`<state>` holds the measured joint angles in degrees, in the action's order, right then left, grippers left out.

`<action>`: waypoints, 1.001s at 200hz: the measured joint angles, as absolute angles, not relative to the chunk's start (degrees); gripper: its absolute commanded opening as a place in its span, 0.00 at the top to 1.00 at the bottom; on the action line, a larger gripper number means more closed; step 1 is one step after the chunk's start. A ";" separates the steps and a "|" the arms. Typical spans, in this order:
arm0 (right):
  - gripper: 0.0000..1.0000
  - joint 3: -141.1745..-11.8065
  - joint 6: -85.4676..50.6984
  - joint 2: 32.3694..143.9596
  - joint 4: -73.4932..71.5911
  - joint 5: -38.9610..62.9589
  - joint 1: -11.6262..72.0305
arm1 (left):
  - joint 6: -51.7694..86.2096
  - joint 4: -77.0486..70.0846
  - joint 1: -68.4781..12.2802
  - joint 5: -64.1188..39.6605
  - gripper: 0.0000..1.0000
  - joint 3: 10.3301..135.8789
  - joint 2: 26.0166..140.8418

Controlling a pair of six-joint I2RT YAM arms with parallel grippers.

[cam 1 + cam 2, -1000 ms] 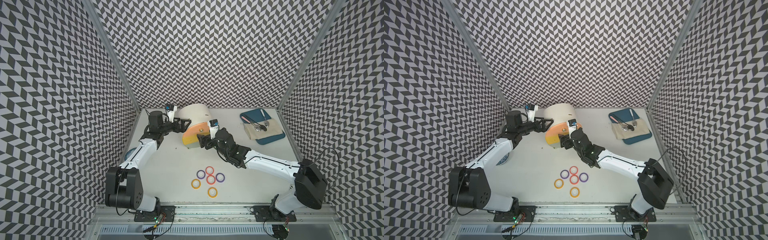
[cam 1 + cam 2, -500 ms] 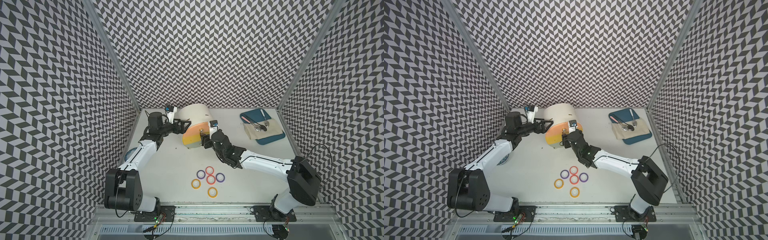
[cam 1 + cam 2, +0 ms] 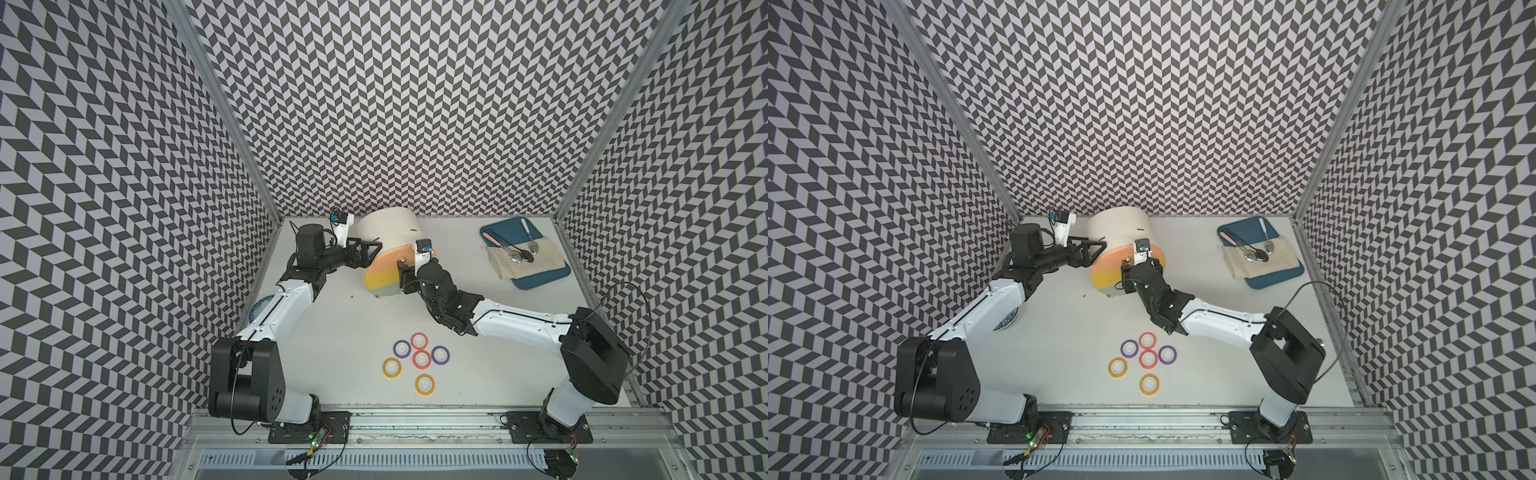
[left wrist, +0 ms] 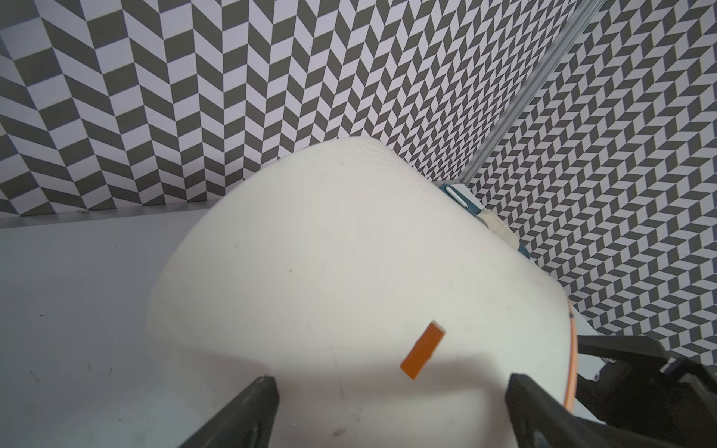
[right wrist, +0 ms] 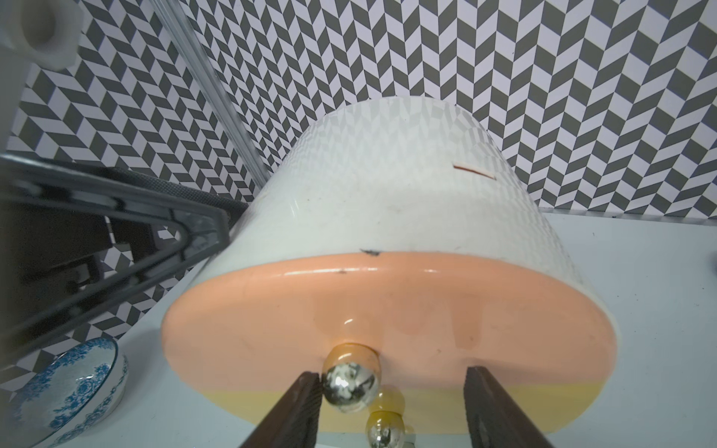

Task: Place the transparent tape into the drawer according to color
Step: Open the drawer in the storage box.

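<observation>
The cream round-topped cabinet stands at the back of the white table, where it stood a second ago. The right arm has stretched forward since then, bringing the right gripper from just short of the cabinet front up against the peach drawer. The left gripper has kept its place at the cabinet's side.

In both top views the six tape rolls lie unmoved in a cluster on the table, well in front of the cabinet. Two are purple, two red-pink and two yellow-orange.

The left jaws stand wide, and in the right wrist view one finger meets the cabinet wall. It holds nothing.

The right jaws have narrowed but are still parted around the peach drawer's metal knob. One finger touches the knob's side; the other stands apart from it. The yellow drawer shows just beneath, all drawers closed.
</observation>
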<state>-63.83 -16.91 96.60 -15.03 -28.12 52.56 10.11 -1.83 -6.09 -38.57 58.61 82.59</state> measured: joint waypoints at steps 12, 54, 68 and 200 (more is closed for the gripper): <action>0.40 -64.25 -16.99 96.82 -15.07 -28.42 52.66 | 10.09 -1.83 -6.07 -38.61 0.05 58.61 82.59; 0.45 -65.34 -16.95 97.34 -16.14 -29.32 52.75 | 9.98 -1.74 -5.98 -38.79 0.05 58.61 82.59; 0.46 -65.52 -16.91 97.65 -16.29 -29.74 52.77 | 9.93 -1.69 -5.98 -38.85 0.05 58.61 82.59; 0.76 -66.39 -17.65 99.46 -15.88 -30.04 53.19 | 9.78 -1.13 -5.98 -39.38 0.05 58.61 82.59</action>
